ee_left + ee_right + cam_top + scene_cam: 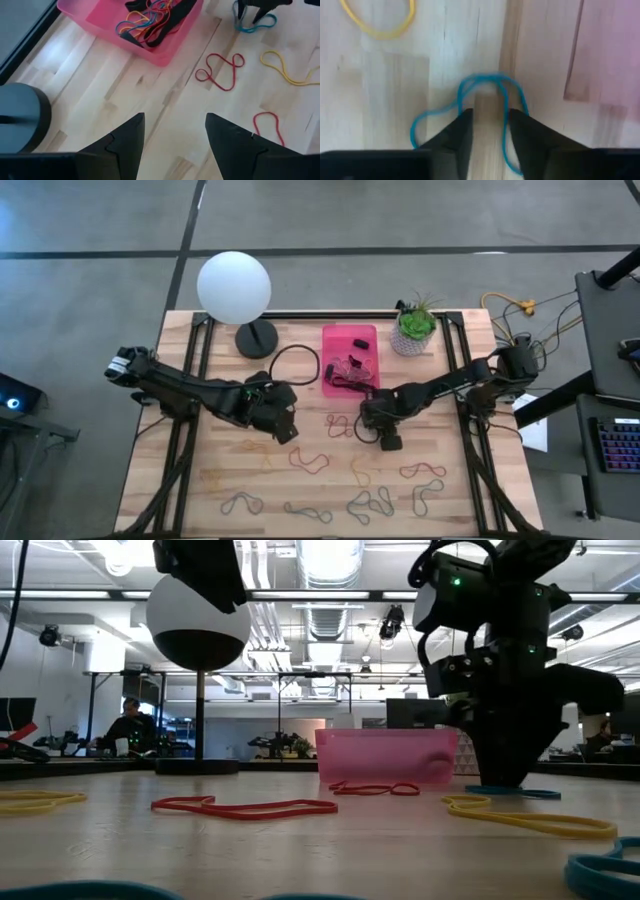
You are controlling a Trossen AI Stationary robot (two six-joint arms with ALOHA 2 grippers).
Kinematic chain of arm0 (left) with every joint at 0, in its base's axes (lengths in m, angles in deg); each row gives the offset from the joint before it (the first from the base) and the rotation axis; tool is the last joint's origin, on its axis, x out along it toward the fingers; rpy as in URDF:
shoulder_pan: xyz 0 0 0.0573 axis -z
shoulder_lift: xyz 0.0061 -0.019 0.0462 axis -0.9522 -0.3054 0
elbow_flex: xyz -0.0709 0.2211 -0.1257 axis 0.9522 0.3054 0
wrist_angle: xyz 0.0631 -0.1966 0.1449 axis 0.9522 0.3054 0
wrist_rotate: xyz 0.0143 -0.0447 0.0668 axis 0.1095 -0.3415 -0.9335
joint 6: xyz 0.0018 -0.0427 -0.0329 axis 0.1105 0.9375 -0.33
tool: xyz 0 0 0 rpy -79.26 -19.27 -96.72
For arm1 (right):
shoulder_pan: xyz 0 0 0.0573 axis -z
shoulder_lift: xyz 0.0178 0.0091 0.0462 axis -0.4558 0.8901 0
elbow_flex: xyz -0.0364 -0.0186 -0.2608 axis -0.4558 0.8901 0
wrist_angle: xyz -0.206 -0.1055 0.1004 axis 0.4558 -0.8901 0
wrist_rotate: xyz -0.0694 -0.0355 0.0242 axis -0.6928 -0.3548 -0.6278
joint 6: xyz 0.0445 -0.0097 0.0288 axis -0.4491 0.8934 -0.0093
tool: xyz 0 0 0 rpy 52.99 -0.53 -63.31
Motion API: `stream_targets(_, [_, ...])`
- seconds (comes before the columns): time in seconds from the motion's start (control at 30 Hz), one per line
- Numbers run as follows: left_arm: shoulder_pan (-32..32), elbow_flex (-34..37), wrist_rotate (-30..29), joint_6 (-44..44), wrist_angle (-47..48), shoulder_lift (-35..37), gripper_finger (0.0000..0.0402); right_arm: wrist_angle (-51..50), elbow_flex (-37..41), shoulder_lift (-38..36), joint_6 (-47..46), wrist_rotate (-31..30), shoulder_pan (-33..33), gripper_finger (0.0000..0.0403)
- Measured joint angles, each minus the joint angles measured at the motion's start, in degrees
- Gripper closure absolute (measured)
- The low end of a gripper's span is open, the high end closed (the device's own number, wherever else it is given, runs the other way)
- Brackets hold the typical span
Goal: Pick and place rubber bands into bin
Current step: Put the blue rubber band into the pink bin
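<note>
1. The right gripper [388, 442] is down on the pale wooden slatted counter [200, 500], just in front of the small translucent pink plastic bin [349, 340]; in the low view its dark body [510, 740] stands right of the bin [385, 756].
2. In the right wrist view its 2 dark fingers [457, 135] are parted by a narrow gap and press on the counter over a thin blue rubber band [490, 82]. A strand of the band runs into the gap, and other parts loop outside the fingers. The fingers are not clenched; whether they grip the band I cannot tell.
3. The left wrist view shows the same blue band [255, 25] under those fingers, beside the bin's corner.
4. The bin sits at the back middle of the counter, between a black-based lamp with a white globe [234, 288] and a white pot holding a green plant [414, 330]. Inside it lie several tangled bands in black, red, yellow and blue [150, 22].
5. The left gripper [283, 425] waits above the counter left of centre, its 2 fingers [125, 145] spread partway with nothing between them.
6. Many loose rubber bands [372, 502] lie scattered across the front half of the counter: a twisted red loop [218, 71], a yellow loop [285, 70], another red one [308, 460], and grey-green ones along the front edge.
7. A black cable loop [295, 365] sticks out from the left arm.
</note>
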Motion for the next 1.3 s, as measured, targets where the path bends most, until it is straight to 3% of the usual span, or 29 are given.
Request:
stream_targets(0.17, [0.00,0.00,0.02,-0.07,0.00,0.01,0.0207,1.71,-0.11,-0.02,-0.02,-1.48,-0.09,0.0377])
stream_targets(0.23, [0.00,0.00,0.02,-0.09,0.02,0.02,0.0207,2.81,-0.16,0.20,-0.60,-2.18,-0.03,0.0388])
stream_targets(0.43, [0.00,0.00,0.03,-0.11,0.03,0.02,0.0207,4.56,-2.18,-0.35,-5.77,-3.55,0.32,0.0395])
stream_targets(0.63, [0.00,0.04,0.07,-0.55,0.02,0.02,0.0207,3.54,-9.53,-3.07,-5.58,-3.81,0.76,0.0395])
stream_targets(0.93, [0.00,0.13,0.07,-0.63,0.09,0.02,0.0207,-1.13,-19.55,-5.77,-2.33,-15.27,2.72,0.0395])
stream_targets(1.17, [0.00,0.17,0.05,-0.61,0.08,0.03,0.0207,-7.05,-23.28,-7.13,-2.21,-26.65,9.69,0.0395])
stream_targets(1.3, [0.00,0.17,0.06,-0.61,0.09,0.02,0.0207,-7.38,-23.00,-7.04,-2.87,-24.87,16.07,0.0395])
